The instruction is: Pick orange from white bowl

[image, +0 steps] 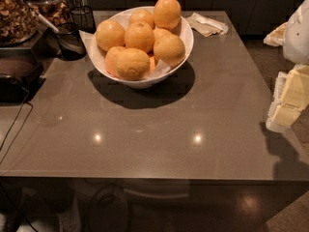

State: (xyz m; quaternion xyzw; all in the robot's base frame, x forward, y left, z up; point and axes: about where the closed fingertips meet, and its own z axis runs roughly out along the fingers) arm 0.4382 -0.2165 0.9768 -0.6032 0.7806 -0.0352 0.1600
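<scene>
- Table (145, 149) edge lies nearest.
- Gripper (289, 98) hangs at the right, well apart from the white bowl (140, 82); wide or narrow, I cannot tell.
- Likely approach step: next, reach far-left toward the topmost orange (167, 12).

We see a wide, glossy white bowl (188, 33) with a white paper lining at the far middle of the smooth grey tabletop (145, 129). It is heaped with round, dimpled yellow-orange oranges (139, 36), and the topmost orange (167, 12) sits at the far side of the heap. Just left of the bowl stands a dark glass jar (70, 40), and to the bowl's far right lies a crumpled pale paper napkin (207, 24). The robot's pale tool (285, 105) hangs at the tabletop's right edge, well apart from the bowl. A black cable (12, 129) trails along the left.
</scene>
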